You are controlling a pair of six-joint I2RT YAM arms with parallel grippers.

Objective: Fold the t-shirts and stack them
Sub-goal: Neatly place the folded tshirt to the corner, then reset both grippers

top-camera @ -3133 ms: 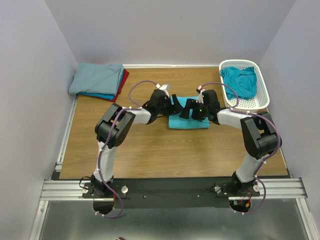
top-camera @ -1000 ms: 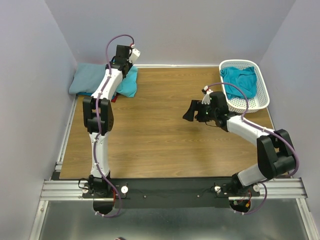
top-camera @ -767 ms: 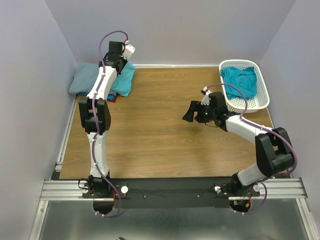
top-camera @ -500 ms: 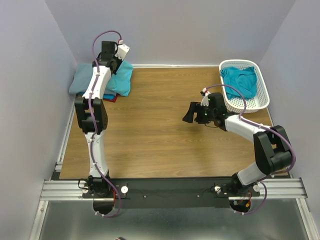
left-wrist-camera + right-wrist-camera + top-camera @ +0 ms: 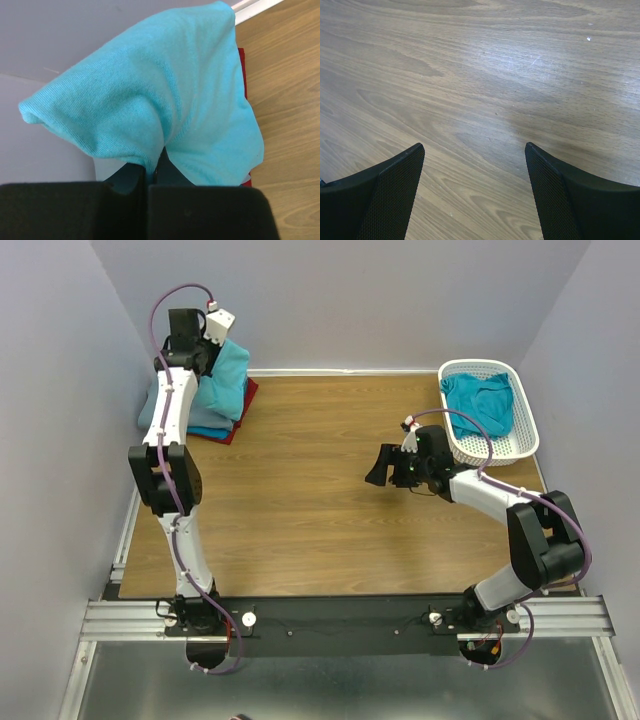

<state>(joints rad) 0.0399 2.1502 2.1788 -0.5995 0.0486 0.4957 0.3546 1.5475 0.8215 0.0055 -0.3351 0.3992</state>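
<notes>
- Pale grey walls closed in a wood-grain worktop point(image 5: 300, 510), with both arm bases bolted at its near edge.
- Up in the far corner, the left tool point(image 5: 150, 172) was clenched on a bright turquoise soft cloth t-shirt point(image 5: 165, 100), which hung bunched from the jaws, clear of the worktop.
- Beneath that tool lay a pile of folded t-shirts point(image 5: 165, 400), dusty grey-blue on top with blue and red edges showing under it. Whether the turquoise one touched the pile could not be told.
- By the look of it, the turquoise shirt's folding was done and only setting it on the pile remained.
- Beyond the right tool point(image 5: 475, 165), on its outer side, a deeper teal t-shirt point(image 5: 480, 400) lay crumpled in a white plastic lattice basket point(image 5: 522, 430), so at least one shirt was left to fold.
- The left arm stretched almost straight out, wrist raised near the wall. The right arm was bent at the elbow, its tool released, wide and empty, low over bare wood.
</notes>
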